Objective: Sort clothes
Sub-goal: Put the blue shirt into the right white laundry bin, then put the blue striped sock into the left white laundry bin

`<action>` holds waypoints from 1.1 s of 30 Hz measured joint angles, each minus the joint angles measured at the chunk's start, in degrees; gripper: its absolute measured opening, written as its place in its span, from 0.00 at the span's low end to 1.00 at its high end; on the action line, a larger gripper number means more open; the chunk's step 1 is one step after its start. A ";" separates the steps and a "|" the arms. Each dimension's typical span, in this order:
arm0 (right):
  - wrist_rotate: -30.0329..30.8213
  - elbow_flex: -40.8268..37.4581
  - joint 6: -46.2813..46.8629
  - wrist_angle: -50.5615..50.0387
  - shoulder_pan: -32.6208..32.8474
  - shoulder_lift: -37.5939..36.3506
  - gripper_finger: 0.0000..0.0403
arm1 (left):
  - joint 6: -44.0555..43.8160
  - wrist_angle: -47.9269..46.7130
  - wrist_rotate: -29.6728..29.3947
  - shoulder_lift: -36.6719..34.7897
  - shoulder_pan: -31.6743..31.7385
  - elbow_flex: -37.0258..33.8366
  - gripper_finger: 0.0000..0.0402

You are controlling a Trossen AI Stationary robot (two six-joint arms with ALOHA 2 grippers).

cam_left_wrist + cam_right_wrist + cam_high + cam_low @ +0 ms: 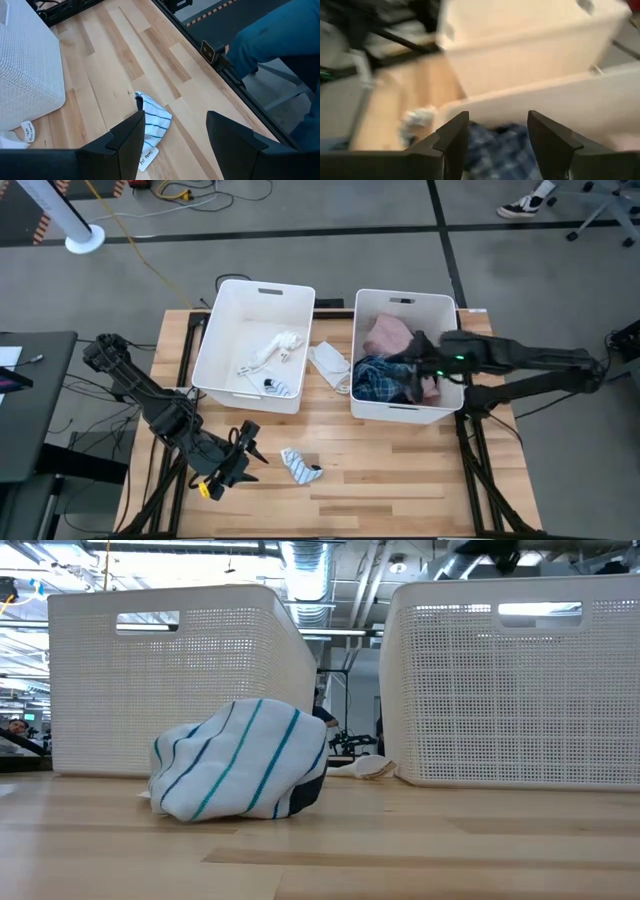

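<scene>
Light: bright, even (ceiling lamps) | shadows: soft | right wrist view: motion-blurred

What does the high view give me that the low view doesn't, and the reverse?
Only the high view shows both arms, the open left pincer, the open right pincer over the right tub's pink and blue plaid garments, and white socks inside the left tub. Only the low view shows the perforated tub walls. Both show the blue-white striped sock lying on the wooden table.
</scene>
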 joint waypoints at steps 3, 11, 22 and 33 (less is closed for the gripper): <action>-0.24 0.17 -0.01 0.84 4.24 -4.26 0.54 | 0.01 -0.29 0.00 0.00 0.00 0.00 0.51; -0.73 0.21 0.42 2.63 14.82 -11.08 0.54 | -0.01 -0.20 0.00 0.00 0.00 0.00 0.51; -0.79 0.21 2.38 1.82 18.37 -11.21 0.54 | 0.08 -0.13 0.09 0.00 0.00 0.00 0.51; -0.76 0.21 2.51 1.86 18.30 -10.62 0.54 | 1.02 1.75 0.22 0.00 -0.02 0.00 0.51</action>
